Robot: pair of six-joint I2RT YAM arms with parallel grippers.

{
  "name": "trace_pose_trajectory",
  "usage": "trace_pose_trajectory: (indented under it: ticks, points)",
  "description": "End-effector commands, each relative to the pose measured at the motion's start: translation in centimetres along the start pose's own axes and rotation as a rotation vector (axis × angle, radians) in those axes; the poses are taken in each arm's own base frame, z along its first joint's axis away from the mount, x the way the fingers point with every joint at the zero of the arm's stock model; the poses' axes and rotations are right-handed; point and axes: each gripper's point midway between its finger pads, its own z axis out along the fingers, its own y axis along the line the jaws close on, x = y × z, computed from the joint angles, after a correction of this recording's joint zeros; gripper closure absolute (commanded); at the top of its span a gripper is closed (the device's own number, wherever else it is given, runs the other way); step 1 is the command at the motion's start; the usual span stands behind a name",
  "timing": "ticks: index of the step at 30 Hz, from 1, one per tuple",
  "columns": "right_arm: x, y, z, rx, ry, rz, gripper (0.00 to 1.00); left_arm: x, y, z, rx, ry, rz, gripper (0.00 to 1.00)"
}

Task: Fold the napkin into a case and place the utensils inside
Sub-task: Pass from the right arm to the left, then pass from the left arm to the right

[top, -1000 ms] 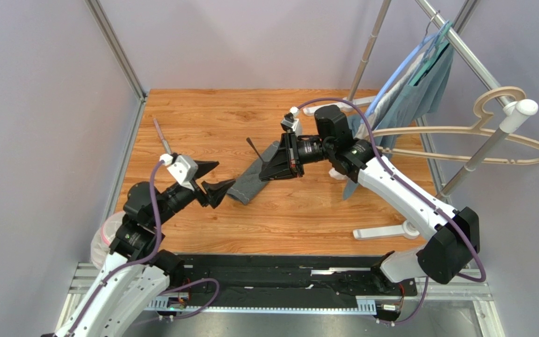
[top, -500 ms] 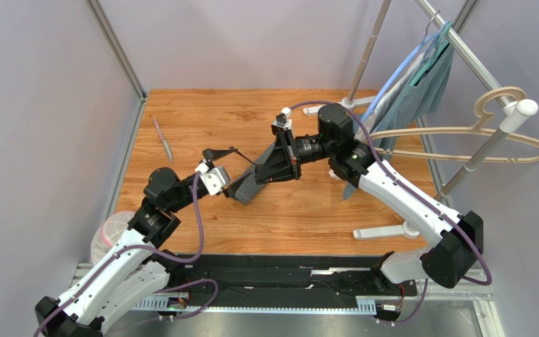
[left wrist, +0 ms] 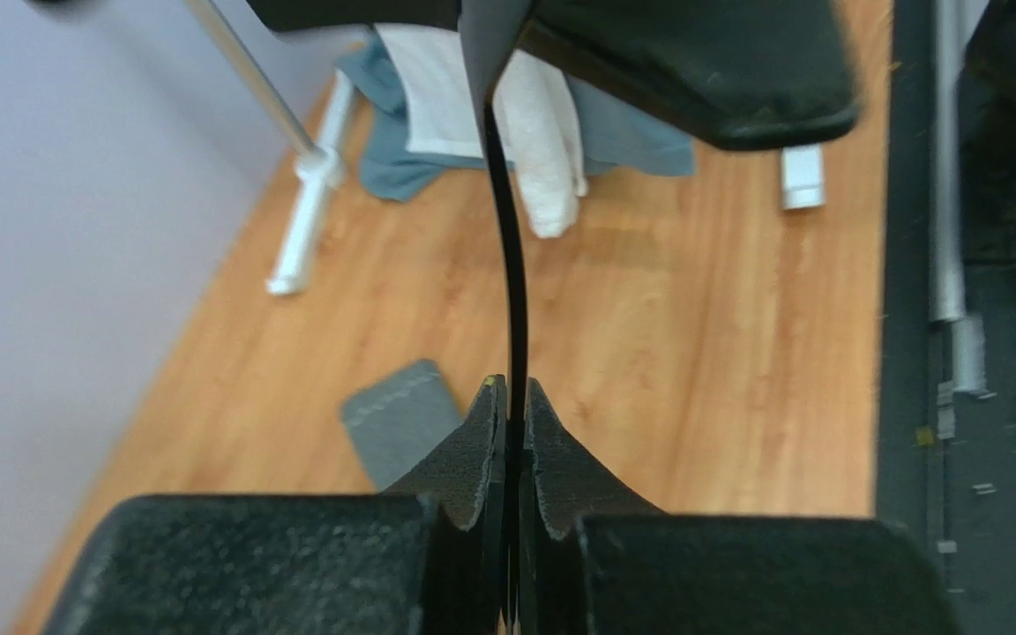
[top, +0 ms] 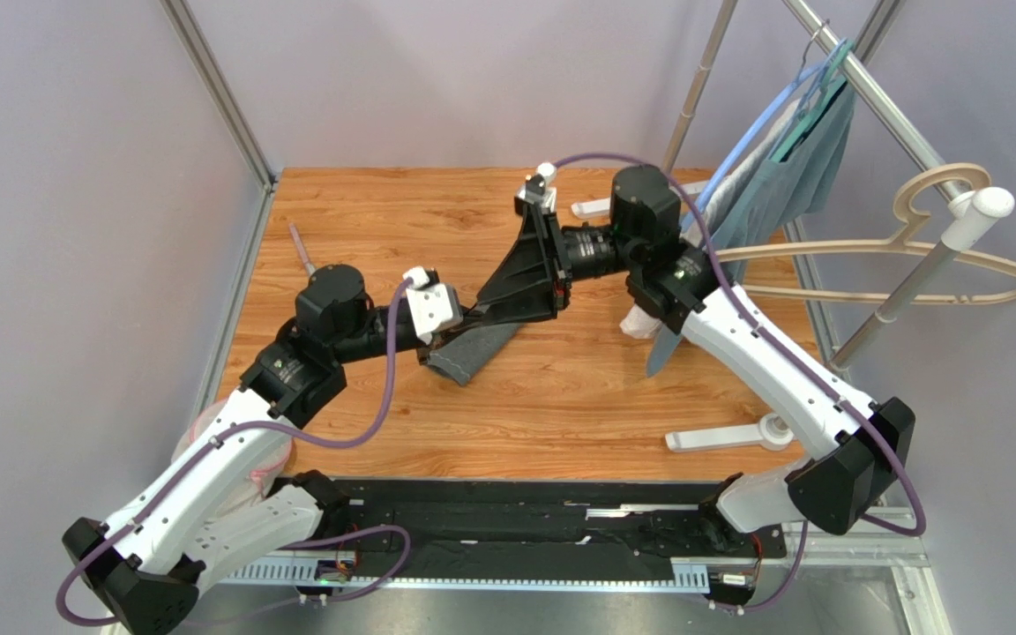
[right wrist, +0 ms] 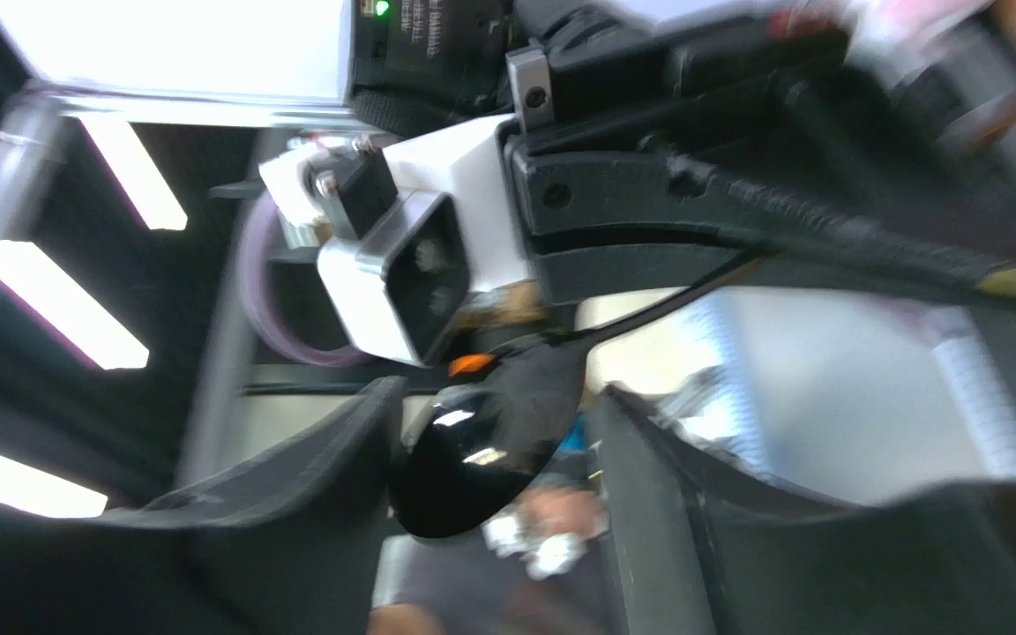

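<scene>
The black spoon [left wrist: 513, 265] hangs in the air between my two grippers. My left gripper [left wrist: 509, 384] is shut on its thin handle. The spoon's oval bowl [right wrist: 474, 463] lies between the fingers of my right gripper [right wrist: 500, 397], which stand open, with a gap on one side. In the top view the left gripper [top: 471, 318] and right gripper [top: 498, 302] meet tip to tip above the napkin [top: 467, 351], folded into a narrow dark grey case flat on the wood, also seen below my left jaws as napkin [left wrist: 401, 417]. The silver knife [top: 299, 244] lies at the far left, partly behind my left arm.
A clothes rack with a teal-grey garment [top: 792, 159] and beige hangers [top: 924, 265] stands at the right, its white foot [top: 725, 434] on the wooden table [top: 381, 212]. A pale round container [top: 209, 443] sits at the near left edge. Metal frame posts border the table.
My left arm swung right from beside the case, and its gripper shut on the spoon handle. My right gripper raised the spoon higher above the case and has opened.
</scene>
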Motion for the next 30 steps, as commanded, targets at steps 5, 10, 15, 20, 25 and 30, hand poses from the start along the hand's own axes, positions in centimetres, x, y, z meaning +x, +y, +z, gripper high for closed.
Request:
trace_pose_trajectory:
  ticks: [5, 10, 15, 20, 25, 30]
  points:
    - [-5.0, -7.7, -4.7, 0.532, -0.150, -0.676, 0.26, 0.1, -6.6, -0.7, 0.205, 0.030, -0.703, 1.00]
    - [-8.0, -9.4, -7.3, 0.688, -0.288, -0.975, 0.25, -0.5, -9.0, -0.9, 0.313, 0.041, -0.977, 1.00]
    - [-7.7, -8.2, -8.2, 0.691, -0.311, -1.141, 0.25, -0.9, -10.3, -1.2, 0.400, 0.055, -1.113, 1.00]
    - [-6.7, -8.2, -5.9, 0.555, -0.193, -1.172, 0.32, -0.8, -11.0, -1.1, 0.468, 0.089, -1.195, 1.00]
    - [-6.9, -7.5, -4.5, 0.482, -0.172, -1.166, 0.47, -0.4, -11.3, -1.0, 0.504, 0.114, -1.225, 1.00]
    - [-7.0, -6.6, -3.8, 0.436, -0.161, -1.137, 0.63, 0.4, -11.2, -0.9, 0.505, 0.130, -1.244, 1.00]
